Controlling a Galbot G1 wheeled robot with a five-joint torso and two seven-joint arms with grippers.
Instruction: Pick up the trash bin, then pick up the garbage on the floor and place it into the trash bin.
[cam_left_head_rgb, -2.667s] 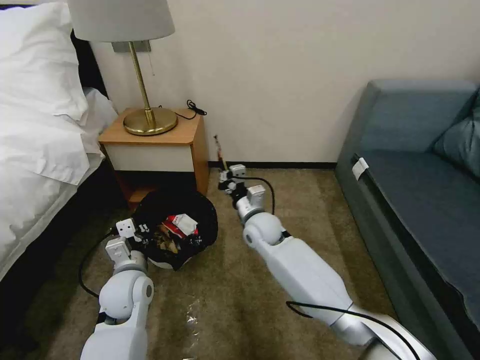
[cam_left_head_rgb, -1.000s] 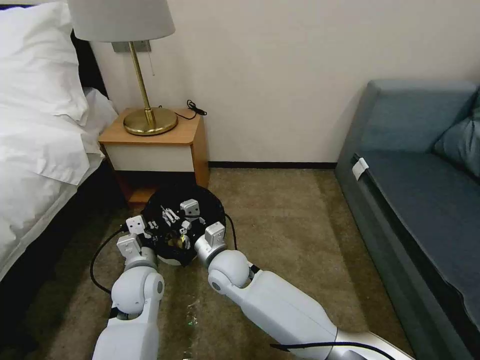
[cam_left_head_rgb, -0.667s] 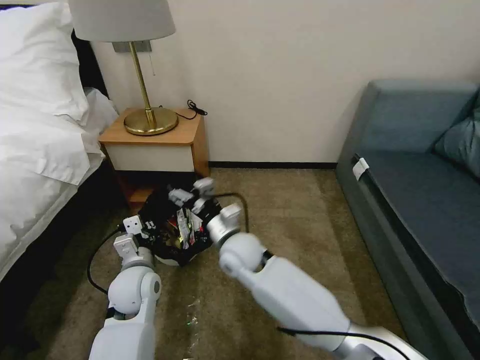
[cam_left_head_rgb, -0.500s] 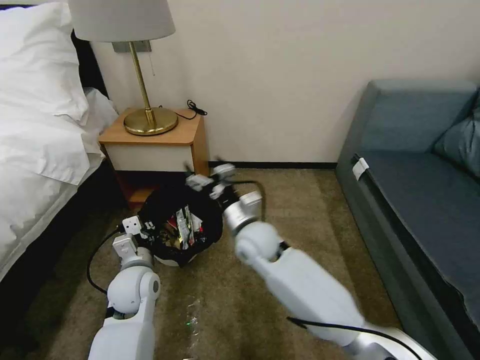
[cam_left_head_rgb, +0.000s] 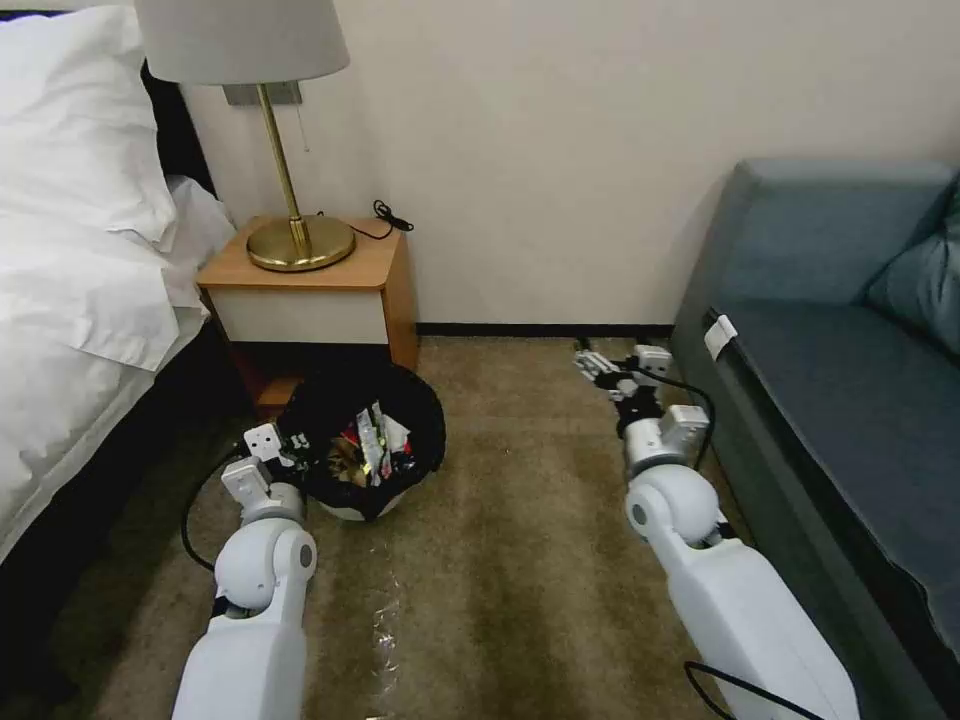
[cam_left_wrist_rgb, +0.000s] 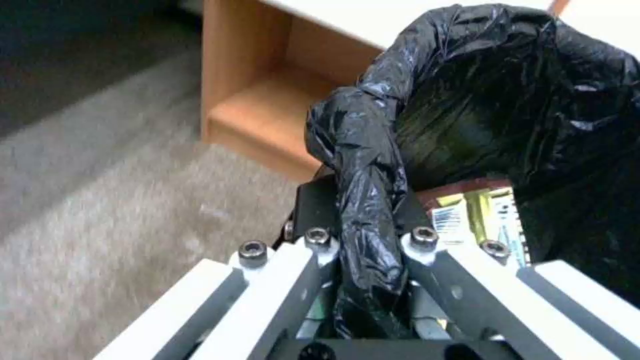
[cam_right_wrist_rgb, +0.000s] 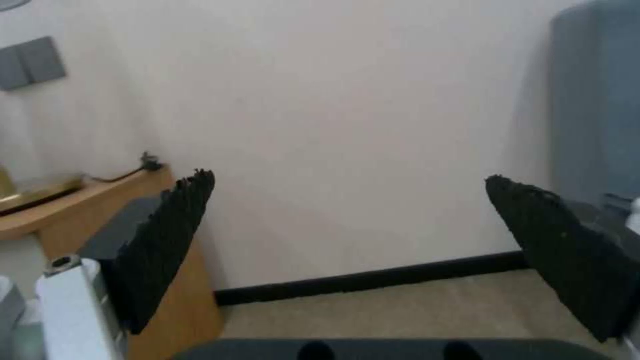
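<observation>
Black-lined trash bin (cam_left_head_rgb: 364, 440) with wrappers (cam_left_head_rgb: 372, 448), in left end effector (cam_left_head_rgb: 290, 452)

A brass lamp (cam_left_head_rgb: 290, 240) stood on a wooden nightstand (cam_left_head_rgb: 310, 290) between a white bed (cam_left_head_rgb: 80, 260) and a blue sofa (cam_left_head_rgb: 850, 350).

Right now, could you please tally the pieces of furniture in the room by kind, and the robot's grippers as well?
Nightstand: 1
Lamp: 1
Bed: 1
Sofa: 1
Trash bin: 1
Grippers: 2, the left gripper clamped on the bin's bag-covered rim, the right gripper open and empty
Total: 7
</observation>
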